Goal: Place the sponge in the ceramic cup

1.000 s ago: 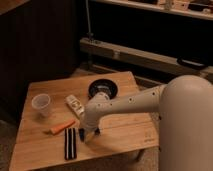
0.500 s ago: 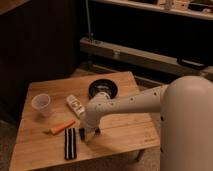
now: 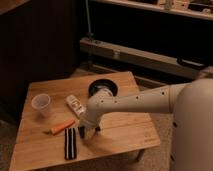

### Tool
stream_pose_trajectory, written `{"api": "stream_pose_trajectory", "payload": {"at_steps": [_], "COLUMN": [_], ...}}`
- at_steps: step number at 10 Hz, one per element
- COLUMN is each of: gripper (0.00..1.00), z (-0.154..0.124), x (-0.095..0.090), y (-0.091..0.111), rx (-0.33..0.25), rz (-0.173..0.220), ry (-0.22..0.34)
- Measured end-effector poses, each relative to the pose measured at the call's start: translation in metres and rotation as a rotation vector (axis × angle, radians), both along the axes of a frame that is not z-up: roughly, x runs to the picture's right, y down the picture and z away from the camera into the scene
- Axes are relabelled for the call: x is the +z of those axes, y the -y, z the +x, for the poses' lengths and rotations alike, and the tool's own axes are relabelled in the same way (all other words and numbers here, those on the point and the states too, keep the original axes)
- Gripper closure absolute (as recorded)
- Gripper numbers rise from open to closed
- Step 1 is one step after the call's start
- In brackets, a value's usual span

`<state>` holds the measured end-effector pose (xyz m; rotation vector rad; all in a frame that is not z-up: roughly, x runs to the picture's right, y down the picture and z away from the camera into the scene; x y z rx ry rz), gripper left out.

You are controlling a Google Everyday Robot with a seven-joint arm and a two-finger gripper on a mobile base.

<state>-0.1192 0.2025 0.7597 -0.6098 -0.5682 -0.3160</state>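
The ceramic cup [image 3: 41,104] stands upright near the left edge of the wooden table [image 3: 125,132]; it is whitish and tapered. My gripper [image 3: 88,132] is low over the table's front middle, at the end of the white arm that reaches in from the right. It sits just right of a black bar with white stripes [image 3: 70,143] and well right of the cup. The sponge shows between my gripper's fingers.
An orange carrot [image 3: 62,127] lies between the cup and my gripper. A white packet [image 3: 75,105] lies at the table's middle, and a dark shallow bowl [image 3: 102,88] sits behind it. A dark wall and a metal rail lie beyond.
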Motion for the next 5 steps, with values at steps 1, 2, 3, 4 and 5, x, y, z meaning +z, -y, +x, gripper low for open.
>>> {"api": "stream_pose_trajectory", "payload": {"at_steps": [1,2,3,4,5], "gripper": [0.87,0.87,0.87,0.87,0.87], "z": [0.002,0.006,0.008,0.007,0.002], "x": [-0.008,-0.017,-0.027,-0.034,-0.040], "y": [0.008,0.018,0.032,0.044,0.059], "rx": [0.014,0.031,0.046,0.054,0.064], "rz": [0.008,0.017,0.028,0.033,0.039], "ry": [0.014,0.033,0.055,0.077,0.105]}}
